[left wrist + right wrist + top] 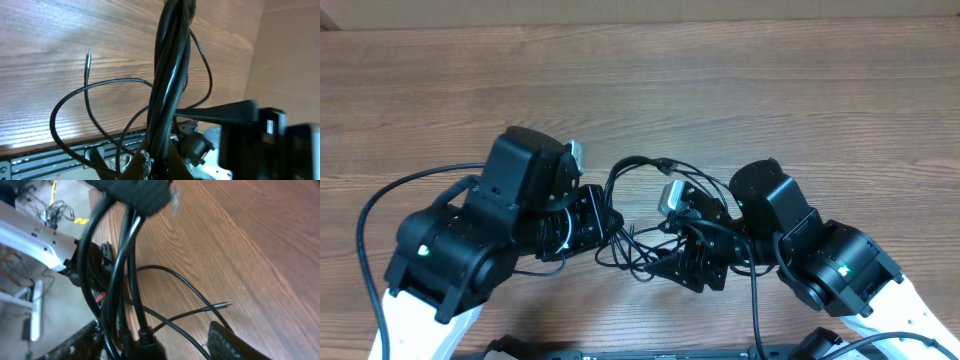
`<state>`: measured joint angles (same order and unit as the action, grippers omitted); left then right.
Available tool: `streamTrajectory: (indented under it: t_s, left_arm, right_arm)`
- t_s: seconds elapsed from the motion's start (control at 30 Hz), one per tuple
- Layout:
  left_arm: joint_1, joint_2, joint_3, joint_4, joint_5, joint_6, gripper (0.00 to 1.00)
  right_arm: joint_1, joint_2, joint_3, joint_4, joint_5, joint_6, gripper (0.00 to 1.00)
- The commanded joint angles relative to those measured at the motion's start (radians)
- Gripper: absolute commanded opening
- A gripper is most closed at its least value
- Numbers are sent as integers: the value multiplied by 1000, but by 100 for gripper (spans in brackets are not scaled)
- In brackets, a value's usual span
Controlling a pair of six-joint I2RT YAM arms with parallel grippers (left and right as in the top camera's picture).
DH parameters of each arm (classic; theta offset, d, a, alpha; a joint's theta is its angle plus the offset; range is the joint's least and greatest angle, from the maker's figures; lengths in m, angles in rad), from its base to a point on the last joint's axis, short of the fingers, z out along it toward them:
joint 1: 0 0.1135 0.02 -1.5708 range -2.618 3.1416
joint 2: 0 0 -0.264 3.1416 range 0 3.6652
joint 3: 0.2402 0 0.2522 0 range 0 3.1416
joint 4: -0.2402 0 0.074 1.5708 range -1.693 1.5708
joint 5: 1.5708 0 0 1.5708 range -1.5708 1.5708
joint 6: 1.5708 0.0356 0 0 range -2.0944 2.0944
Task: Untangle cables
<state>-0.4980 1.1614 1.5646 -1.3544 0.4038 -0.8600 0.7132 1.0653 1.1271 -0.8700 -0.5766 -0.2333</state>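
Several thin black cables [636,248] hang tangled between my two grippers over the table's near middle, with a loop [640,163] arching behind them. My left gripper [611,226] is shut on a twisted bundle of cables [170,75], which rises straight out of its jaws [159,167]. A loose cable ends in a small plug tip [88,56] over the wood. My right gripper [152,342] stands open around the same bundle [117,280]; the cords run close to its left finger [77,342], and the right finger [230,342] is well apart. Another plug tip [224,305] hangs over the table.
The wooden table [640,80] stretches far behind the arms. Its front edge [50,142] lies just below the tangle, with a metal frame [45,161] under it. A thick arm wire [380,205] loops at the left. A brown cardboard wall [290,50] stands at one side.
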Motion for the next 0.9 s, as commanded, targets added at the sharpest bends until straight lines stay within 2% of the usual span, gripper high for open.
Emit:
streamTrajectory:
  t_s: [0.0, 0.03, 0.07, 0.2, 0.37, 0.63, 0.87]
  left_arm:
    - [-5, -4, 84, 3, 35, 23, 4]
    - [-5, -4, 101, -2, 34, 24, 5]
    - [-5, -4, 117, -6, 33, 32, 5]
    - [-5, -4, 156, -49, 7, 42, 5]
    - [-5, -4, 163, -97, -11, 45, 6]
    - [-5, -4, 163, -104, -19, 45, 9]
    - [-5, -4, 163, -124, -22, 53, 10]
  right_arm:
    - [-3, -2, 12, -3, -8, -8, 33]
    - [-3, -2, 12, -3, -8, -7, 15]
    - [-3, -2, 12, -2, -3, -7, 4]
    - [-3, -2, 12, -2, 24, -3, 4]
    - [-4, -2, 12, 0, 154, 24, 4]
    - [-4, -2, 12, 10, 597, 322, 4]
    - [-4, -3, 12, 3, 947, 511, 4]
